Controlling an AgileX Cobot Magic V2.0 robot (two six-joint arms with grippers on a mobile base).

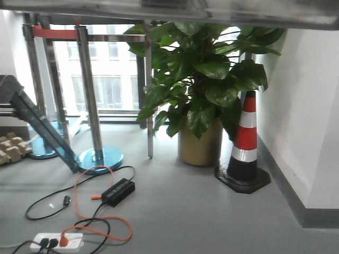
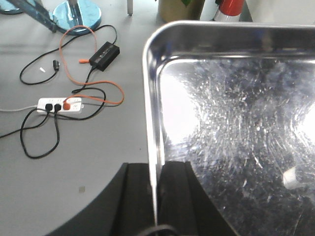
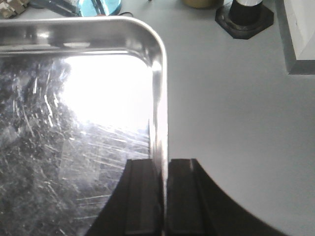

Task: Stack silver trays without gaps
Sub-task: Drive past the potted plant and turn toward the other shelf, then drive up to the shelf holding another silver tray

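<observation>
One silver tray is held in the air above the grey floor, with both grippers on it. My left gripper is shut on the tray's left rim, one finger outside the wall and one inside. My right gripper is shut on the right rim of the same tray in the same way. The tray's scratched, shiny bottom faces up, with a small white bit lying on it. A blurred grey strip along the top of the front view may be the tray's edge. No other silver tray is in view.
Below on the floor lie a white power strip, a black adapter and orange and black cables. A potted plant, a red-and-white cone, a stanchion with a blue base and a wall at the right stand ahead.
</observation>
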